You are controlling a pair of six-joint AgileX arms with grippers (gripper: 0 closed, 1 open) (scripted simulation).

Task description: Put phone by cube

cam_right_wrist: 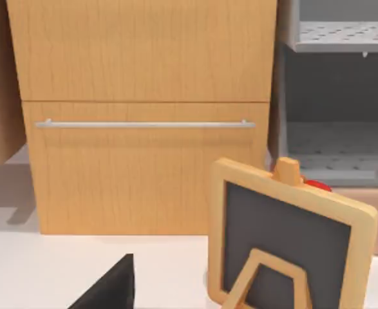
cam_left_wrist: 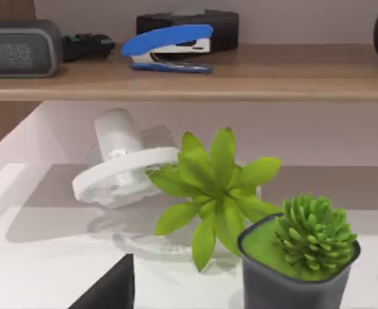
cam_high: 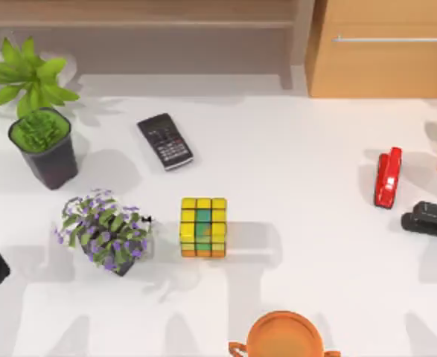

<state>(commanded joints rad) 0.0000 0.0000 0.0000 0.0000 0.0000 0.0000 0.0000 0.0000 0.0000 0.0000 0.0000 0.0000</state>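
Phone (cam_high: 165, 141), red stapler (cam_high: 387, 177), purple flowers (cam_high: 105, 230)

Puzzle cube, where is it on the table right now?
In the top view the puzzle cube stands just left of centre, right beside the purple-flowered plant, below the black phone.

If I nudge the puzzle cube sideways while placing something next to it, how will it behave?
The cube rests flat on one face on the smooth white table, so it would probably slide rather than roll or tip. It looks like a rigid block, so it should not flex. The purple-flowered plant stands close on its left, so a push that way might knock it.
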